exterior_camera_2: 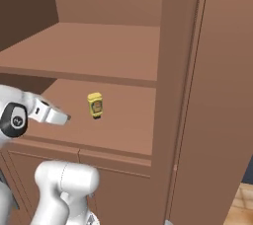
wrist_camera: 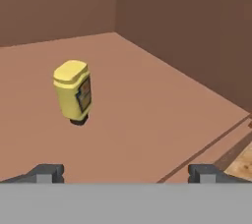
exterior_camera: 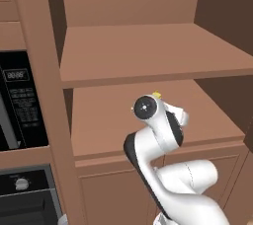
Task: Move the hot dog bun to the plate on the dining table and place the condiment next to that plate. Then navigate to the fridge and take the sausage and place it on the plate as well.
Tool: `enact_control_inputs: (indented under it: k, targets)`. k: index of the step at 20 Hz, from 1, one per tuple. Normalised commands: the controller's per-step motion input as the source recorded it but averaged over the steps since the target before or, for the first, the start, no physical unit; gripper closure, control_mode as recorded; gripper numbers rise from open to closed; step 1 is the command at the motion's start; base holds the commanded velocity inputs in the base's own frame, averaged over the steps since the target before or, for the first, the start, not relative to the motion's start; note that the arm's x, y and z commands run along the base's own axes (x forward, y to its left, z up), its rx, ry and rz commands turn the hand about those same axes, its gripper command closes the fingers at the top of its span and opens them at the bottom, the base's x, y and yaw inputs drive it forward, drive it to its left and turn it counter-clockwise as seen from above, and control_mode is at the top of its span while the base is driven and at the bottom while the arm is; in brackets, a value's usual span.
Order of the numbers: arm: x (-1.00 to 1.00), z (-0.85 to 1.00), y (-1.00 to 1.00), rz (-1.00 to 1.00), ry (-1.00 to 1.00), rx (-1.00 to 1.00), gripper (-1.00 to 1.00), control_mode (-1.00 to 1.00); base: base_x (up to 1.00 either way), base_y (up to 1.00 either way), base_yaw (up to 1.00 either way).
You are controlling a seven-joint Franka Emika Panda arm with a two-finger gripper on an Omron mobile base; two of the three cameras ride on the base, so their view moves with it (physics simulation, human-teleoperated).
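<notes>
Brown wooden shelf (exterior_camera_2: 123, 125) bears the condiment (exterior_camera_2: 95, 105).

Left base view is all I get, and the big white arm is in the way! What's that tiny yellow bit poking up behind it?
Observer: That's the condiment, a small yellow bottle standing upright on the lower wooden shelf.
Operator: Is the robot holding it?
Observer: No. The gripper is open and short of the bottle, nothing between its fingertips.
Operator: Anything else on that shelf?
Observer: Around the bottle I see just bare wood.
</notes>
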Motion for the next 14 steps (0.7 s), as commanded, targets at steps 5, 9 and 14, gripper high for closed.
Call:
enact_control_inputs:
  k: [5, 9, 14]
  targets:
    - [0.34, 0.0, 0.0, 0.0, -0.27, -0.26, -1.0, -1.0, 0.0, 0.0, 0.0]
    - [0.31, 0.0, 0.0, 0.0, -0.19, -0.1, -1.0, -1.0, 0.0, 0.0, 0.0]
    - [0.18, 0.0, -0.02, 0.0, -0.08, 0.06, -1.0, -1.0, 0.0, 0.0, 0.0]
